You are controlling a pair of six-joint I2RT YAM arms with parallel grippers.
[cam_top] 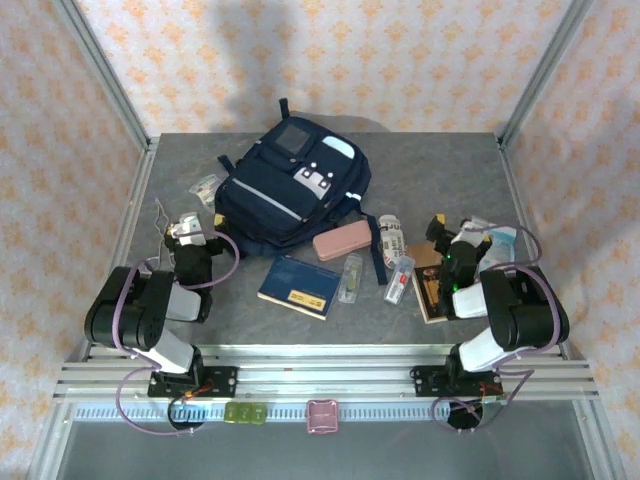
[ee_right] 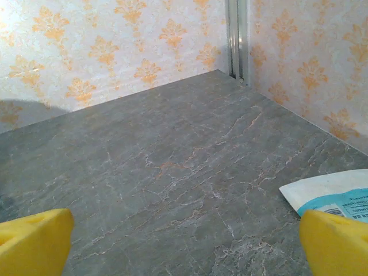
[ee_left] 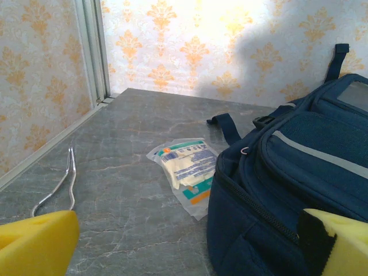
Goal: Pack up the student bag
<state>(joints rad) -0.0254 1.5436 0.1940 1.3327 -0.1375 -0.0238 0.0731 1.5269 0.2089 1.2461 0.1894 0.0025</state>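
Both arms idle at the near edge, jaws spread wide and empty; packing not started, as far as I can judge.
Top view, left to right: left gripper at mid-left, a printed sachet just beyond it, then the student bag at upper centre, lying front-up beside that gripper. Below and right of it: blue notebook, pink pencil case, clear tube. Right gripper at mid-right, a white-and-blue packet by its finger. I expect the bag to be soft, floppy and bulky; fabric will sag and bunch, so I'd pinch the top loop or a zipper edge rather than a flat panel. Can't tell whether the main zip is open.
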